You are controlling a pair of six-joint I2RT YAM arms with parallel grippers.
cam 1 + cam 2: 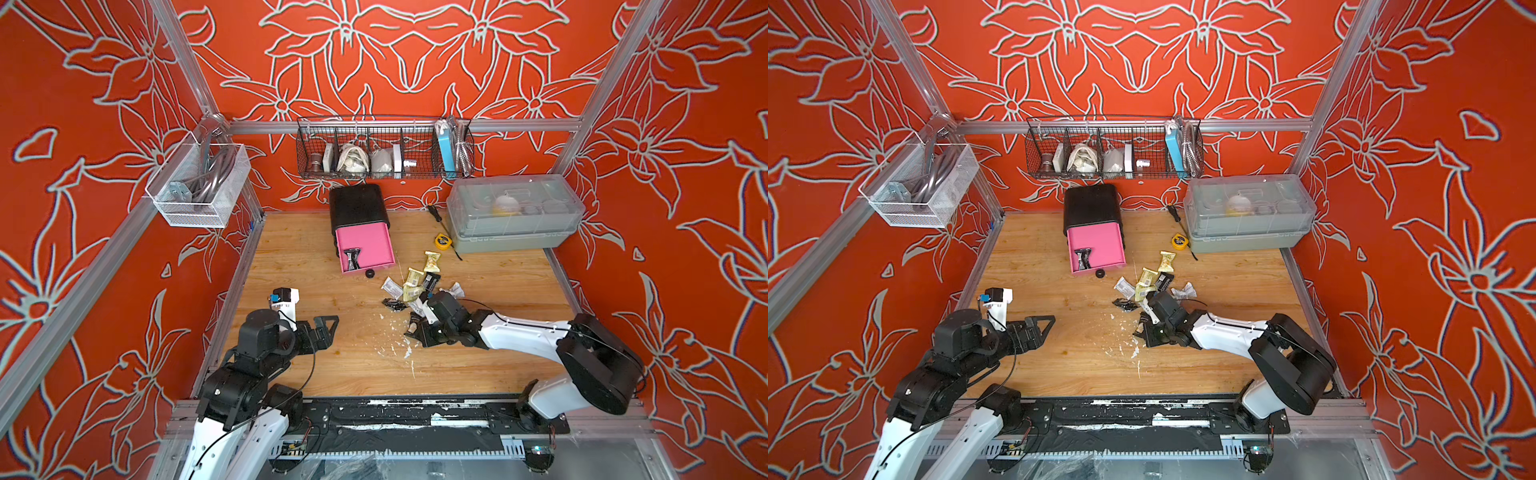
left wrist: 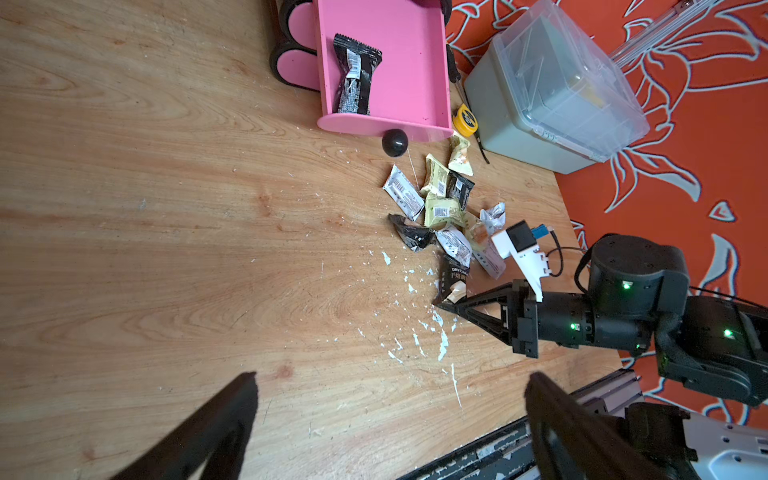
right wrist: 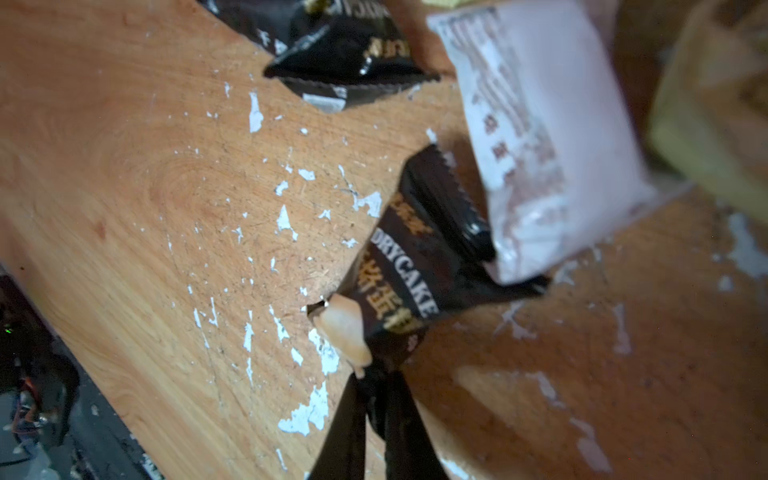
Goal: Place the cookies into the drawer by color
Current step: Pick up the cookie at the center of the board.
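White-flecked wooden desk (image 1: pixel 311 374) inside red floral walls (image 1: pixel 415 62): drawer (image 1: pixel 368 245) open at far edge, cookies (image 1: pixel 413 282) heaped near centre, right gripper (image 3: pixel 374 374) pinched tight on one black packet (image 3: pixel 415 266), left gripper (image 1: pixel 332 326) fully spread, empty.

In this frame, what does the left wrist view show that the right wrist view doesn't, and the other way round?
Only the left wrist view: the open pink drawer holding one black cookie, the yellow tape measure, the grey box, the whole cookie pile, and the left tool, open.
Only the right wrist view: a close look at the right tool, its tips pinched on the end of the black DRYCAKE packet.
Both: that packet, the right tool at it, and the white-flecked wooden table.
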